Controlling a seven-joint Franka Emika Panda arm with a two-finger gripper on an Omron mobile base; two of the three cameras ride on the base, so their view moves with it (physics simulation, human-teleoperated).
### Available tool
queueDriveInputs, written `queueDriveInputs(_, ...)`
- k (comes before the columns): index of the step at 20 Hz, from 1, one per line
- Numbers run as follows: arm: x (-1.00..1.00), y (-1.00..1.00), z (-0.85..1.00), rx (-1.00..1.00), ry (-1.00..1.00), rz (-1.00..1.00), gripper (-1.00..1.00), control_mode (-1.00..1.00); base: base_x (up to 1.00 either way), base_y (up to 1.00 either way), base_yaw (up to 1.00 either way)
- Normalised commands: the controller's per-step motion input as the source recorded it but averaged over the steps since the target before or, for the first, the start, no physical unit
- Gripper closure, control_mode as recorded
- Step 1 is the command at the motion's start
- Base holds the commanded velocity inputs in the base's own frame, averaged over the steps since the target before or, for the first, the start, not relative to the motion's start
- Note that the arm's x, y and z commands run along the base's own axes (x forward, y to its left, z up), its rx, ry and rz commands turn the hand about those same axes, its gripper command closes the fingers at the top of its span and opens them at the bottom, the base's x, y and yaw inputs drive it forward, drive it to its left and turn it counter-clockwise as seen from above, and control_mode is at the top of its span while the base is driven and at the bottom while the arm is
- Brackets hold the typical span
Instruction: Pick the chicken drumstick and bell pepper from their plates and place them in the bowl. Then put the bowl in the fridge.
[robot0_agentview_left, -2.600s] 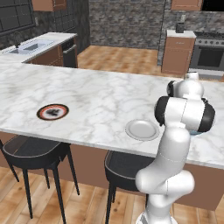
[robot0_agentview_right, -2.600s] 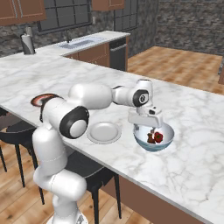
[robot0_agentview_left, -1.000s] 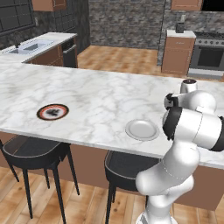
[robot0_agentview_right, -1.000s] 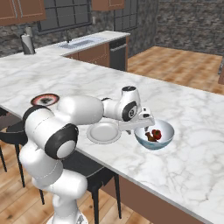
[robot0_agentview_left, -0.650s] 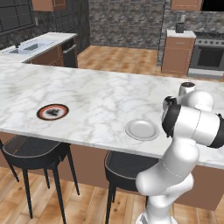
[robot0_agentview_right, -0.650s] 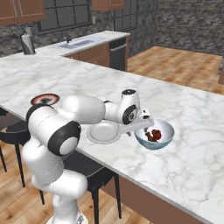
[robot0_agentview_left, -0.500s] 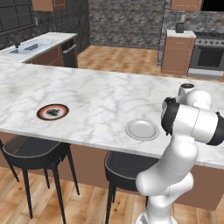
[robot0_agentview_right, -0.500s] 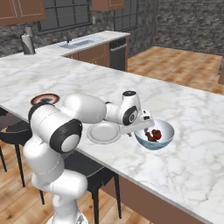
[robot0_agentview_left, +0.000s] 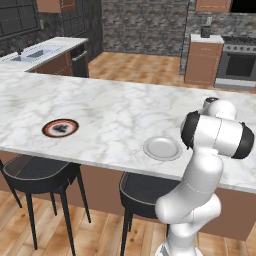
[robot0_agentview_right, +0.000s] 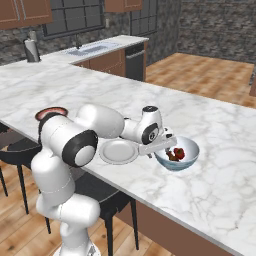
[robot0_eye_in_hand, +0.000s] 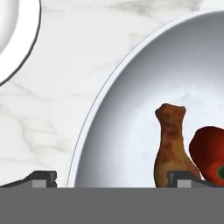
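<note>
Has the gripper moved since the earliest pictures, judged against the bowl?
Yes. The gripper has come down from above the bowl to its near rim, on the side toward the white plate, jaws open.

Brown drumstick (robot0_eye_in_hand: 172, 148), red pepper (robot0_eye_in_hand: 211, 151), wht bowl (robot0_eye_in_hand: 131, 87)

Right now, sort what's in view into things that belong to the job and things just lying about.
Job:
- bowl
- chicken drumstick, in the bowl
- bell pepper, in the bowl beside it
- white plate
- red-rimmed plate
- claw, open astride the bowl's rim

Lying about:
- stools
- sink
- stove
</note>
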Motion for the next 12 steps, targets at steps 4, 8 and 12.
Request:
queueDriveInputs(4, -0.01, -0.16, -0.01, 0.03, 0.00, 0.04, 1.00, -1.00, 0.00, 0.00, 0.00)
queueDriveInputs(8, -0.22, -0.18, -0.01, 0.01, 0.00, 0.01, 1.00, -1.00, 0.00, 0.00, 0.00)
queueDriveInputs(12, -0.25, -0.01, -0.13, 0.00, 0.13, 0.00, 1.00, -1.00, 0.00, 0.00, 0.00)
